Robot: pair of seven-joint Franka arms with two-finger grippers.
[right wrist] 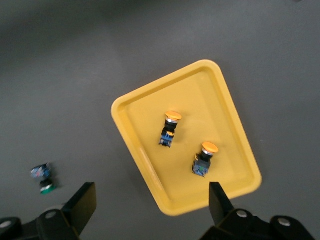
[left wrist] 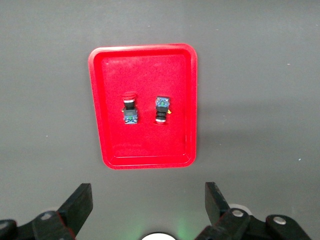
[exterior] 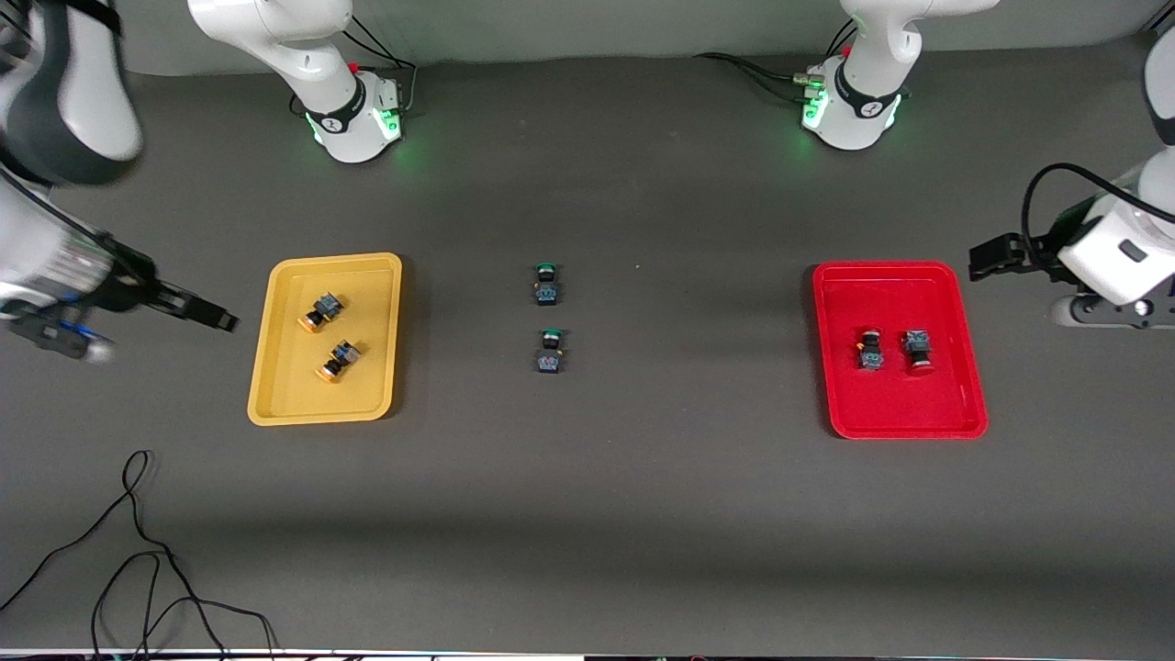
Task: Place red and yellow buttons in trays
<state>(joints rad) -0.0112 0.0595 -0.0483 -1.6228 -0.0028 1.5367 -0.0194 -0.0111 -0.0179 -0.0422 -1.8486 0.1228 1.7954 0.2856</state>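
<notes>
Yellow buttons in the yellow tray and red buttons in the red tray lie clear of both spread-jawed, empty grippers: the right gripper at frame's left edge, the left gripper at frame's right.

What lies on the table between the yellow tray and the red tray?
Two green-capped buttons, one nearer the front camera, between yellow tray and red tray; front view shows it.

A robotics lab: two bench-mounted arm bases (status lights green) on a grey table.

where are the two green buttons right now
In the front view, both green buttons sit on the bare table midway between the yellow tray and red tray.
</notes>
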